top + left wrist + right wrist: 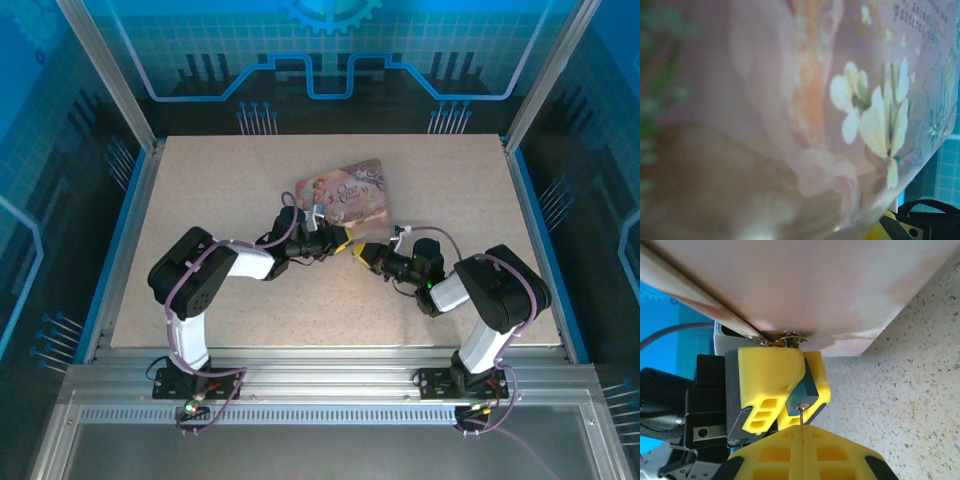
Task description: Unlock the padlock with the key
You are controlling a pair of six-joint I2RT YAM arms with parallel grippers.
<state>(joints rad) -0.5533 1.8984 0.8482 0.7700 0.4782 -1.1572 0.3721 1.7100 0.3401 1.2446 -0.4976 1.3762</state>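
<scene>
Two sets of fingers are seen tip to tip just in front of the pink tin (345,195), near the middle of the worktop (200,200). The left fingers (341,239) are clenched on the padlock (802,391). Most of its body is hidden between them, and only a dark end face with the keyhole is shown. A metal loop (787,338) above it, at the tin's edge, is hard to make out. The right fingers (364,251) are clamped on the key (801,418). Only its thin blade is seen, tip at the keyhole, the rest buried in the grip. How deep it sits cannot be told. In the left wrist view the tin is blurred and cut off by the frame. Open worktop is left on both sides and toward the near edge, and the tin is kept well apart from the back edge.
</scene>
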